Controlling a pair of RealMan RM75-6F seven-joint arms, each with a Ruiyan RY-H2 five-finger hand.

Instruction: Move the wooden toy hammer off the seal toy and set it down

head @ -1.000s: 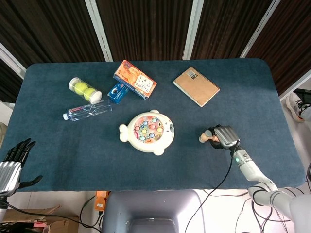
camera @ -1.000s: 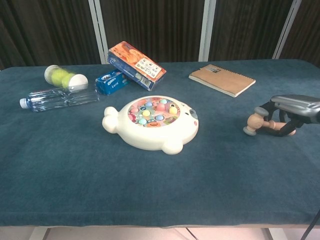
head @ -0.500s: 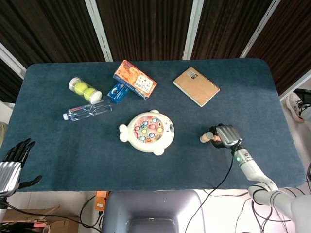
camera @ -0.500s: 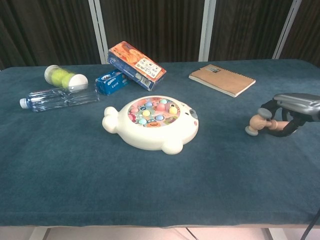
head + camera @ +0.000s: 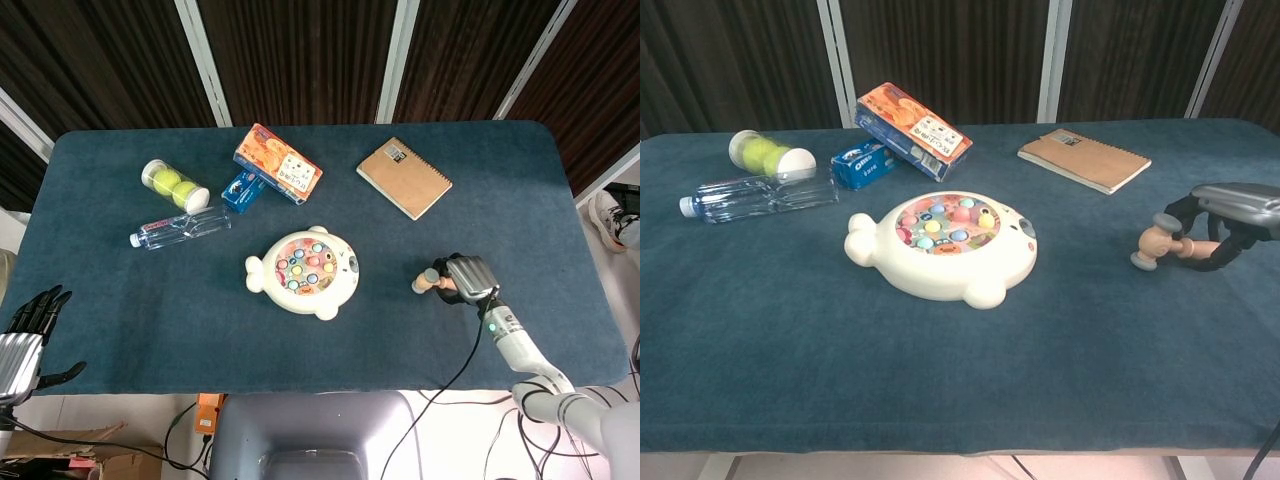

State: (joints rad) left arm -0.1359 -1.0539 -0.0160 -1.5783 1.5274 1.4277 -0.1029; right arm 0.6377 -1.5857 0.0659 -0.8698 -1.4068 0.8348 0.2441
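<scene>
Meanwhile, the right hand (image 5: 1232, 215) is letting go of the small wooden toy hammer (image 5: 1162, 244) on the blue tabletop (image 5: 840, 330), well right of the cream seal-shaped toy (image 5: 940, 250); the left hand (image 5: 25, 335) idles open.

Bright even overhead light, soft shadows, sharp focus.

Blue-covered table (image 5: 150, 330), and here's what sits on it: a seal toy (image 5: 304, 271) near the middle, a water bottle (image 5: 180, 228) lying on its side to the left, a tube of tennis balls (image 5: 174, 184) beside it, an orange box (image 5: 278, 163) propped on a blue packet (image 5: 243, 189), and a brown notebook (image 5: 403, 178) toward the far right.
</scene>
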